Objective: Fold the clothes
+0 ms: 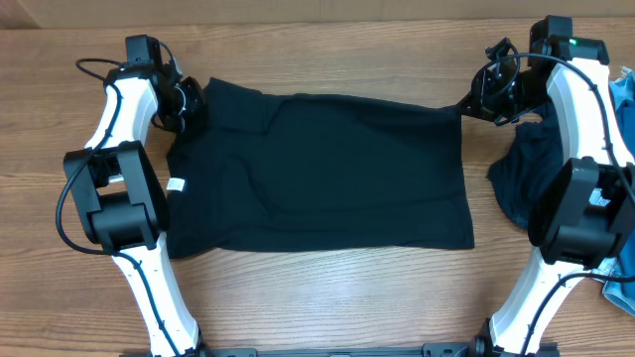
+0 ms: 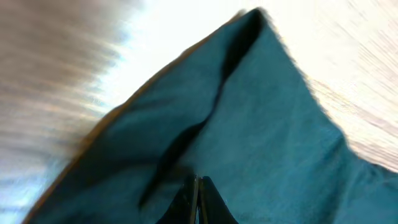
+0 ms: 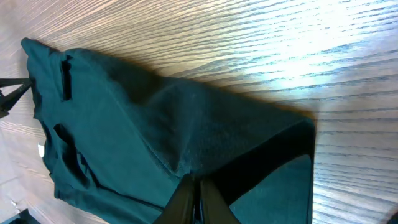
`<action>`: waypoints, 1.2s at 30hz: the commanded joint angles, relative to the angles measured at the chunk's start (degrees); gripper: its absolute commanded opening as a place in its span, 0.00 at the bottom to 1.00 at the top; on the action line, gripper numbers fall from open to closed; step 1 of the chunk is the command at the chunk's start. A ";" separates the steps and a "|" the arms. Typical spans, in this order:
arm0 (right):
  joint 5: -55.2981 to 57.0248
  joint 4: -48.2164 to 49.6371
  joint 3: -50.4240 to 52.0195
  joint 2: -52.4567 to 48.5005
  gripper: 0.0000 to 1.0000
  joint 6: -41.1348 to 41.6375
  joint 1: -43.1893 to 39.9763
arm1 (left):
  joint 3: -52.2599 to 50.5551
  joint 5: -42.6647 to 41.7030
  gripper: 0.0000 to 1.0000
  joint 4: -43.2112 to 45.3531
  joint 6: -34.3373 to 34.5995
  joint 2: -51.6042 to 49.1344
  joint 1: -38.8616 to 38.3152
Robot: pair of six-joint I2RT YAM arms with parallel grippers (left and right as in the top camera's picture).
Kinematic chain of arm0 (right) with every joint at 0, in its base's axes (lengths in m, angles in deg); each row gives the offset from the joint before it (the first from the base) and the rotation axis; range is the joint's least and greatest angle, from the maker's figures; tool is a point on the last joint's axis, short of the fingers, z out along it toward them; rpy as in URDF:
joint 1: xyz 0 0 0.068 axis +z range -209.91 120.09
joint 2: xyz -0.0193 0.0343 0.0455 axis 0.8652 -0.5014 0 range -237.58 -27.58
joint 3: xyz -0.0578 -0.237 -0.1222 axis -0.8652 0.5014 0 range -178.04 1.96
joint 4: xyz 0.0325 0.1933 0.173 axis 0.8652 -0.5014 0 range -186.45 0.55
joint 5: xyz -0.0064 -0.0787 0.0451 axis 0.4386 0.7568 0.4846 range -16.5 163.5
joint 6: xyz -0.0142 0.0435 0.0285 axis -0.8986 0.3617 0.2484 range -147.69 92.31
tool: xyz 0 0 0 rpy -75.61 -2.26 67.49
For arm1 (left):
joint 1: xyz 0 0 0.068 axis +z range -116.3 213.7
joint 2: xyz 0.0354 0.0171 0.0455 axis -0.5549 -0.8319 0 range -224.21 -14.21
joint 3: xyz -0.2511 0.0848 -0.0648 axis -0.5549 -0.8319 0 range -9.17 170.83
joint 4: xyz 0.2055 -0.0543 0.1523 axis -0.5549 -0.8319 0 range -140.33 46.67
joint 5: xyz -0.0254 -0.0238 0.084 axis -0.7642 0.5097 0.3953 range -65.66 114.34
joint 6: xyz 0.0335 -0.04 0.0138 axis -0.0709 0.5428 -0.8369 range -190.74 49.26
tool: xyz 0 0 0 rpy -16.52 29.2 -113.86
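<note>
The near-black navy T-shirt (image 1: 317,174) lies spread across the middle of the table, its small white tag (image 1: 177,184) at the left edge. My left gripper (image 1: 190,104) is shut over the shirt's far left corner; in the left wrist view the jaws (image 2: 198,182) sit over the dark fabric (image 2: 261,124). My right gripper (image 1: 474,99) is shut on the shirt's far right corner; in the right wrist view the jaws (image 3: 198,183) pinch a raised fold of the shirt (image 3: 155,124). The far edge is held up only by my right gripper.
A rumpled dark blue garment (image 1: 526,169) lies right of the shirt beside the right arm. Pale blue denim (image 1: 623,99) shows at the right edge. The wooden tabletop (image 1: 327,288) runs along the front.
</note>
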 commanded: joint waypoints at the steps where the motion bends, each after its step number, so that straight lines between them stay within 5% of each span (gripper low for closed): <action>1: 0.33 0.39 -0.26 1.70 0.04 0.20 -0.11 | 2.01 -6.58 0.04 3.67 -5.44 -0.85 0.48; 3: 0.33 0.48 -0.26 1.70 0.04 0.20 -0.11 | 2.54 -7.34 0.09 6.32 -8.13 -0.87 0.70; 7: 0.33 0.48 -0.26 1.70 0.04 0.20 -0.11 | 2.54 -4.31 0.47 7.89 -15.63 -0.87 0.74; 12: 0.33 0.13 -0.26 1.70 0.04 0.20 -0.11 | 2.54 -1.29 0.75 8.37 -21.86 -1.11 2.54; 20: 0.31 -0.63 -0.24 1.70 0.04 0.17 -0.11 | 2.58 -6.12 0.77 9.40 -26.99 -5.97 5.64; 29: 0.33 0.07 -0.26 1.70 0.04 0.17 -0.11 | 2.58 -5.20 0.76 9.70 -28.70 -10.71 0.59; 36: 0.35 0.07 -0.26 1.70 0.04 0.17 -0.11 | 2.58 -5.79 0.52 8.63 -28.68 -11.52 -0.02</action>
